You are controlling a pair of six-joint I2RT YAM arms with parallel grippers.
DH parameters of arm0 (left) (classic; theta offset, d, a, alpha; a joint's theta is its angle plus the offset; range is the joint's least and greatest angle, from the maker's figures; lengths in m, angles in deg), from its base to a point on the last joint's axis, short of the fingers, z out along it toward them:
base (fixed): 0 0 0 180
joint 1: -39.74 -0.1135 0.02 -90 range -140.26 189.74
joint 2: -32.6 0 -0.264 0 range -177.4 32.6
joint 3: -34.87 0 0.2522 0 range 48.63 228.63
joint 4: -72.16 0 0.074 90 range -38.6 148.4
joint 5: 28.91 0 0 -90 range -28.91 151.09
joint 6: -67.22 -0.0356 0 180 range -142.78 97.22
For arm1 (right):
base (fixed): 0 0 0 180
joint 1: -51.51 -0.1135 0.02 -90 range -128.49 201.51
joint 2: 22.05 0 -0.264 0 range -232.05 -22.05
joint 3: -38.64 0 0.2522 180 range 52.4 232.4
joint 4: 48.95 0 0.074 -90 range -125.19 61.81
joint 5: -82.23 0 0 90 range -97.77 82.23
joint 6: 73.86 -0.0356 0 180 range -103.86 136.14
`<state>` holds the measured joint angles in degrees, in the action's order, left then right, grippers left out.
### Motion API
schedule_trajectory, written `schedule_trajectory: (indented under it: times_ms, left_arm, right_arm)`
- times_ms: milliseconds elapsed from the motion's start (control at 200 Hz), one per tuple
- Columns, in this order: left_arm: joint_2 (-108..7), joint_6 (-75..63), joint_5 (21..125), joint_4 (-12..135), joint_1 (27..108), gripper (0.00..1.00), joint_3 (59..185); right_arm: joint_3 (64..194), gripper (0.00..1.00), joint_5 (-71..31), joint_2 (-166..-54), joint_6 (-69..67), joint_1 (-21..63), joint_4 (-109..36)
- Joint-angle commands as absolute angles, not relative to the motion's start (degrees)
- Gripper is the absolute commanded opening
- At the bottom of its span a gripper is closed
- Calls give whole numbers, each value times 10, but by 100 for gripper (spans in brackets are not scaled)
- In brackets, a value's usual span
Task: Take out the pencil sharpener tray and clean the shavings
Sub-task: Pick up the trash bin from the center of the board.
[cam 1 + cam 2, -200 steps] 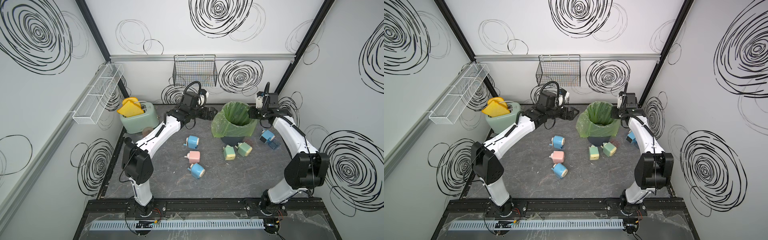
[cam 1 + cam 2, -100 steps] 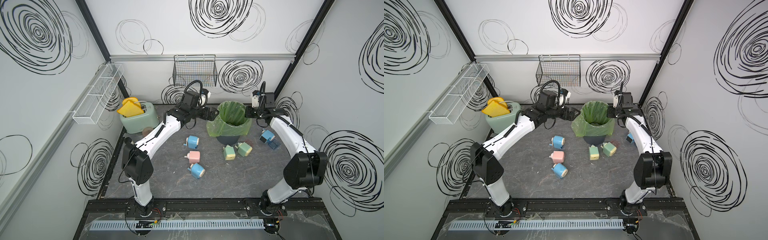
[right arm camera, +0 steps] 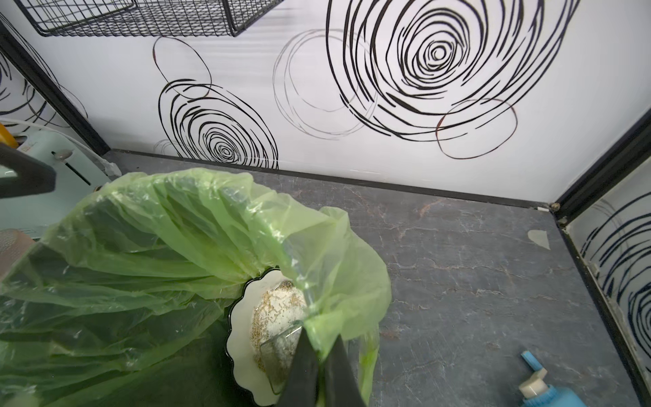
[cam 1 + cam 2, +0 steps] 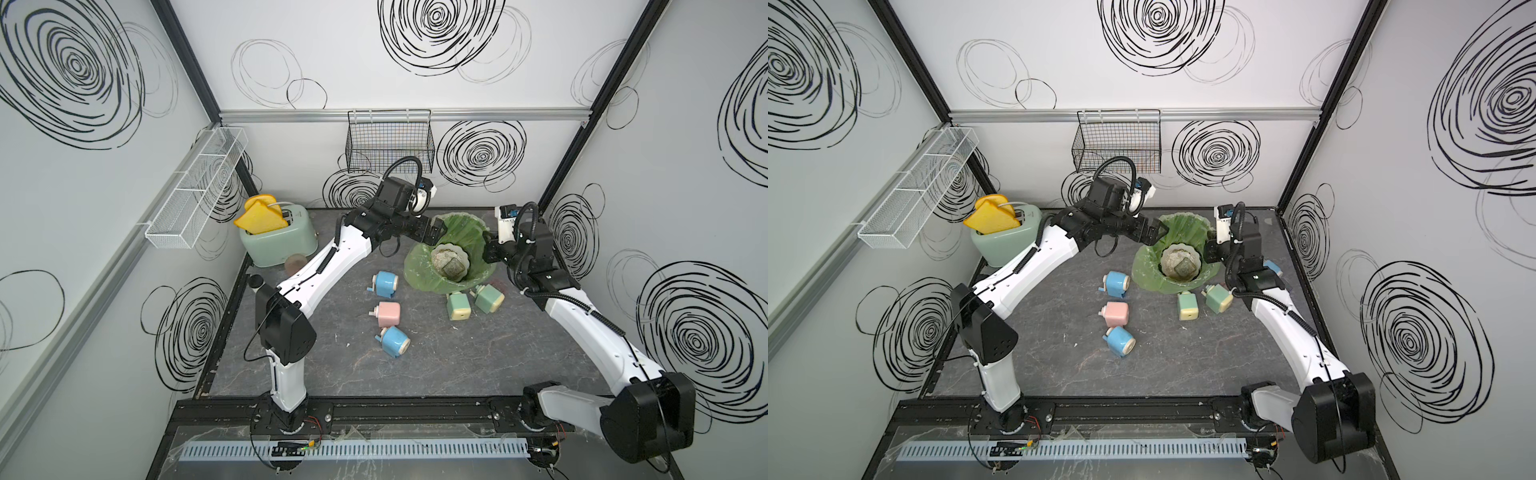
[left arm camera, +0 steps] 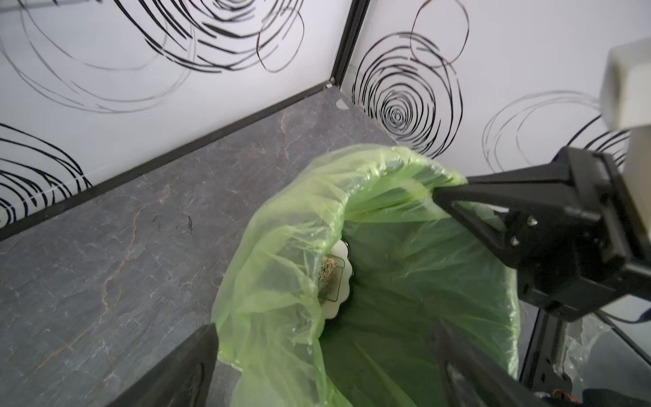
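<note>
I see the shavings (image 3: pixel 278 310) heaped pale tan in the bottom of the scalloped white bin (image 3: pixel 236 317). The clear tray (image 3: pixel 278 359) lies in there with them, down inside the green bag (image 3: pixel 141 253). My right fingers (image 3: pixel 303 373) are clenched together, pinching the bag's rim on their side of the bin. My left fingers (image 5: pixel 176 370) are spread wide and straddle the opposite rim, gripping nothing. On the counter (image 4: pixel 457 365) a green sharpener (image 4: pixel 487 297) lies just beside the bag, and a pink sharpener (image 4: pixel 387 314) lies well apart.
</note>
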<state>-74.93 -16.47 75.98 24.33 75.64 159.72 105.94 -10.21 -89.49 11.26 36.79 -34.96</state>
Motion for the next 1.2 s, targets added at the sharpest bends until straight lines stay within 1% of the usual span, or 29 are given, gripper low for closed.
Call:
schedule_trajectory:
  times_ms: [0,130,275,385,475,535,670,745,815,890,955,1031,1091,1126,1196]
  left_arm:
    - [-746,-203,717,206,771,93,1610]
    - [-738,-214,699,193,772,87,1589]
    - [-722,-219,664,208,776,72,1553]
    - [-706,-227,629,228,784,65,1525]
    - [-700,-233,604,240,794,57,1510]
    - [-696,-234,598,248,799,50,1502]
    - [-674,-230,581,282,814,43,1469]
    - [-657,-224,572,305,818,36,1443]
    - [-641,-215,560,332,823,29,1411]
    - [-627,-204,551,358,826,23,1379]
    - [-619,-195,546,375,828,19,1356]
    - [-610,-188,543,395,832,15,1334]
    - [-605,-186,544,405,836,12,1321]
    - [-604,-184,543,409,839,11,1316]
    - [-601,-182,537,420,847,8,1303]
  right_arm:
    - [1037,0,-72,-854,123,351,-518]
    - [996,0,-71,-831,138,338,-569]
    - [966,0,-64,-817,149,324,-614]
    - [953,0,-64,-815,162,310,-631]
    - [942,0,-67,-814,167,304,-641]
    - [938,0,-68,-814,166,303,-639]
    - [932,0,-76,-813,164,304,-629]
    - [929,0,-82,-810,161,304,-621]
    - [923,9,-94,-807,158,304,-614]
    - [919,23,-106,-801,147,303,-602]
    - [913,37,-116,-792,136,303,-592]
    - [906,46,-131,-779,130,303,-583]
    - [901,57,-139,-768,124,303,-574]
    - [901,61,-142,-761,121,303,-564]
    - [907,66,-161,-748,115,304,-541]
